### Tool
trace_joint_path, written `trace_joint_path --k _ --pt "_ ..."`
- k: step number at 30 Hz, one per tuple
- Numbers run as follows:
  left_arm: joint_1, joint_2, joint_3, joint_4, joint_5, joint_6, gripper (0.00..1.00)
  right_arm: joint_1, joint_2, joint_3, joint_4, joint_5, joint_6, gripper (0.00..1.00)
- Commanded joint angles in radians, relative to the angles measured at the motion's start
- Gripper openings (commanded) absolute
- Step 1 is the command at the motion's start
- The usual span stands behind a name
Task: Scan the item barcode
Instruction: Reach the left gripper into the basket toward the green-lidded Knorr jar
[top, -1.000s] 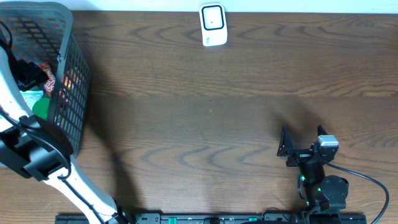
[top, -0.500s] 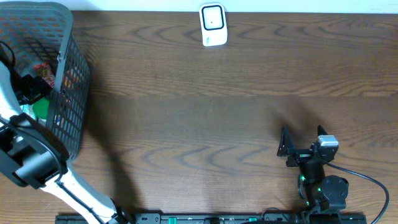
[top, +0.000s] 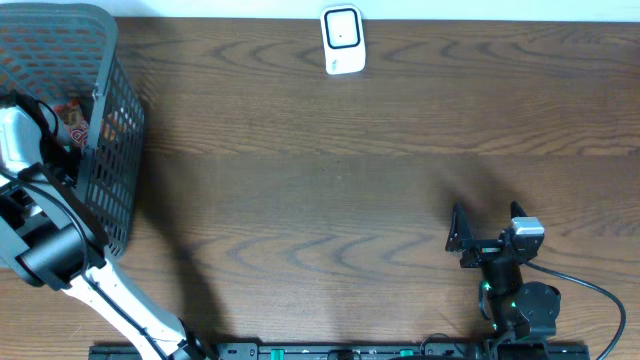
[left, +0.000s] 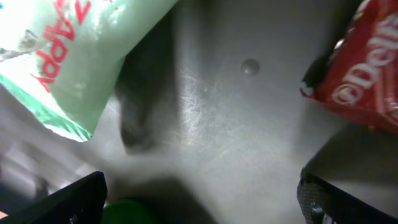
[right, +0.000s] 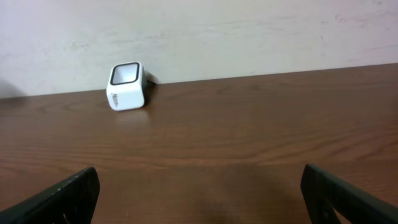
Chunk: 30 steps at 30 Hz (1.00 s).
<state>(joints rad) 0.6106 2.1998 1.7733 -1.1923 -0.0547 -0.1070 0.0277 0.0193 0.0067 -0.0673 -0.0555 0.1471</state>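
The left gripper (left: 200, 198), spread wide and empty, should centre on the red packet (left: 365, 65) ahead-right of it before pinching.

The pale green packet (left: 68, 56) bears red lettering, partly legible as "Appy". The red packet (left: 364, 74) shows white letters "Deli", cut off at the frame edge.

We see a dark brown wooden table (top: 330, 200) with a wavy grain, meeting a pale wall (right: 249, 31) at its far edge. At the table's left end stands a grey mesh basket (top: 115, 150), its gridded side wall showing from above. Close up, we find the basket's floor (left: 236, 143) smooth, grey and scuffed, with one small round stud (left: 250, 66) in it.
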Motion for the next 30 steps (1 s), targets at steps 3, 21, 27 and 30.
trace_joint_path --k 3,21,27,30 --pt "0.002 -0.048 0.016 -0.035 -0.008 0.005 0.98 0.011 -0.001 -0.001 -0.004 0.001 -0.01 0.99" --pt "0.009 -0.311 0.019 -0.168 -0.038 -0.278 0.98 0.011 -0.001 -0.001 -0.004 0.001 -0.01 0.99" --pt "0.013 -0.346 0.016 -0.227 -0.035 -0.287 0.98 0.011 -0.001 -0.001 -0.004 0.002 -0.01 0.99" --pt "0.013 -0.33 0.014 -0.268 -0.034 -0.282 0.98 0.011 -0.001 -0.001 -0.004 0.002 -0.01 0.99"
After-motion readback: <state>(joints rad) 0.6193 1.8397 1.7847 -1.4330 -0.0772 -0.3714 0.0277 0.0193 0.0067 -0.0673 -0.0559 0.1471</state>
